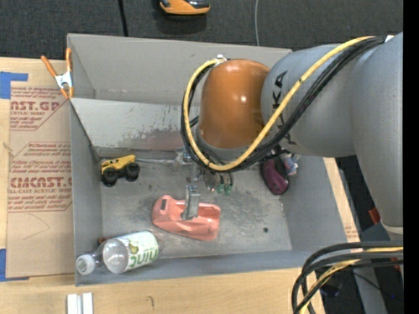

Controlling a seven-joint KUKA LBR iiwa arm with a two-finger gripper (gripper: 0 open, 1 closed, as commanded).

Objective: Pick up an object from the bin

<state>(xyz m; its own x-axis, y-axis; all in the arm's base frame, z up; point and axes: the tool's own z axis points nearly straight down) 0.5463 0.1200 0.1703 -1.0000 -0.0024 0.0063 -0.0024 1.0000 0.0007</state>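
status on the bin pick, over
End effector down at pink plastic piece, centre of bin. Grasp not confirmed. Yellow toy truck, bottle, purple item lie apart, nothing in the way.

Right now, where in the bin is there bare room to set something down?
Bare floor lies front right, between the pink shoe-like piece, the purple object and the bin wall. A smaller patch sits between the yellow toy truck and the bottle. The middle is crowded: the end effector hangs over that piece.

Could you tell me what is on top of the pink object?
The gripper stands over the middle of the pink object, hiding the patch beneath it.
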